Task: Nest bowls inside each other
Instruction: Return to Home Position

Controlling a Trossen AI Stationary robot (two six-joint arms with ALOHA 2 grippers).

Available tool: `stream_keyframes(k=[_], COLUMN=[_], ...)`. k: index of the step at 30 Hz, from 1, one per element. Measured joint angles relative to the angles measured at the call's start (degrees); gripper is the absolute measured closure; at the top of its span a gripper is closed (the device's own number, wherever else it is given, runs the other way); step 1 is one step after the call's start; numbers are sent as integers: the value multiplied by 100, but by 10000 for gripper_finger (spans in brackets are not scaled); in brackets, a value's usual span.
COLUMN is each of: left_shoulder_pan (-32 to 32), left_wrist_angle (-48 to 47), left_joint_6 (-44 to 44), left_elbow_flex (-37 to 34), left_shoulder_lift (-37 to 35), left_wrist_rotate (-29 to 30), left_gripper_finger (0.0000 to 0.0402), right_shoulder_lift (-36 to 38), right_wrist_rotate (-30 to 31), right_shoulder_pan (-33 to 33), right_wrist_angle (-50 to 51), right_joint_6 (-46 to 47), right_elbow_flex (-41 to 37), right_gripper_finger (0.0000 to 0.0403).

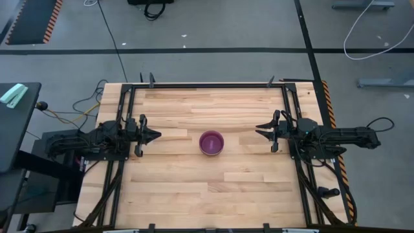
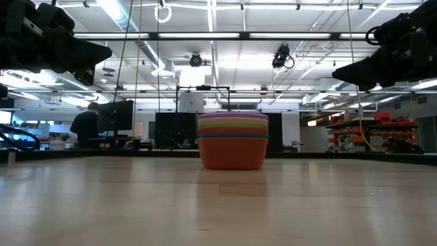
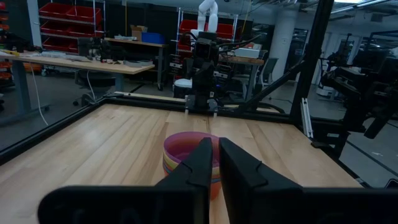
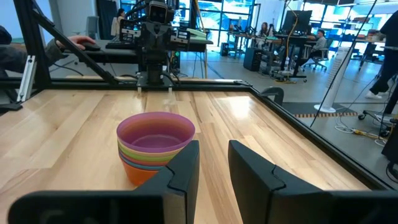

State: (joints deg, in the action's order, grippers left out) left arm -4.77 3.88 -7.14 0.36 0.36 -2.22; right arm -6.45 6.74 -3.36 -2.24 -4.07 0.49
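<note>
One to each side of the bowls [image 1: 211, 143] (purple topmost), level: left pincer [image 1: 157, 135] pressed together, right pincer [image 1: 259, 133] slightly spread.

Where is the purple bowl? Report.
High view: the round glossy purple plastic bowl tops the nested stack at the wooden table's centre, between the left tool and right tool.

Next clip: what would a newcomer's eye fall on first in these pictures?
First, the stack of bowls standing alone near the middle of the wooden table, with the purple bowl on top and the orange bowl at the bottom. Then the left gripper and right gripper, at opposite sides of the table, both pointing at the stack and well clear of it.
</note>
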Motion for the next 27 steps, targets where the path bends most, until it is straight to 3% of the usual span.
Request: stream_keyframes(k=[27], left_shoulder_pan=[-1], left_wrist_angle=[0], left_joint_6=[0], left_elbow_flex=[0], left_shoulder_lift=[0], left_wrist_rotate=[0], left_gripper_finger=[367], right_shoulder_lift=[-1], right_wrist_rotate=[2], right_shoulder_pan=[0], right_wrist_angle=[0], right_joint_6=[0], right_elbow_flex=[0], right_gripper_finger=[309])
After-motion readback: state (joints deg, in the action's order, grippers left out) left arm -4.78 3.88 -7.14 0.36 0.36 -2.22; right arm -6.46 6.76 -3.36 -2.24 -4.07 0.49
